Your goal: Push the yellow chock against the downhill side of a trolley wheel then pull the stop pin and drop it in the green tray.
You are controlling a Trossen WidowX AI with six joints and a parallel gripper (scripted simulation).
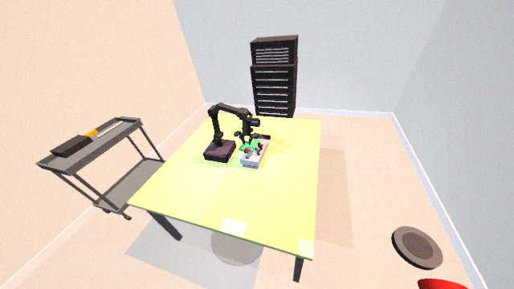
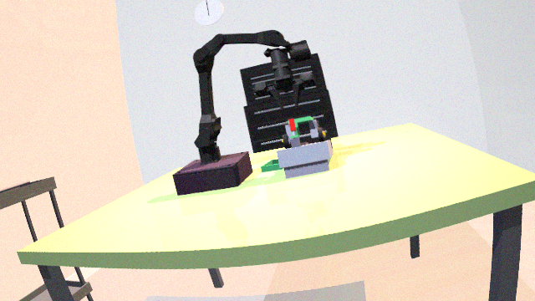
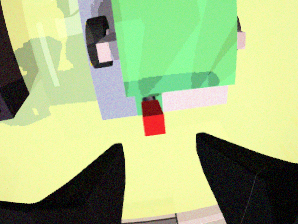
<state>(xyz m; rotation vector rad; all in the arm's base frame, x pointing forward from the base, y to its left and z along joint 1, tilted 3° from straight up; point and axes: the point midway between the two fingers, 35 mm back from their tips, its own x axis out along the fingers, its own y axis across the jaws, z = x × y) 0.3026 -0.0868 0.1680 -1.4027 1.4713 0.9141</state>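
Note:
The trolley (image 1: 254,143) (image 2: 307,119) (image 3: 175,45), with a green top and black wheels, stands on the pale grey ramp (image 1: 250,162) (image 2: 304,155) (image 3: 115,102). The stop pin's red head (image 1: 246,151) (image 2: 292,124) (image 3: 154,124) stands upright at the trolley's uphill end. My gripper (image 1: 247,143) (image 2: 289,106) (image 3: 160,145) is partly open and empty, above the trolley. In the wrist view the red head lies just beyond the gap between the fingertips. The green tray (image 1: 242,148) (image 2: 271,165) lies beside the ramp, on the robot base's side. The chock cannot be made out in any current view.
The dark robot base block (image 1: 219,151) (image 2: 213,176) stands on the yellow-green table (image 1: 273,193) (image 2: 376,188), across the tray from the ramp. A grey cart (image 1: 128,172) stands beside the table. A dark drawer cabinet (image 1: 274,76) stands behind it.

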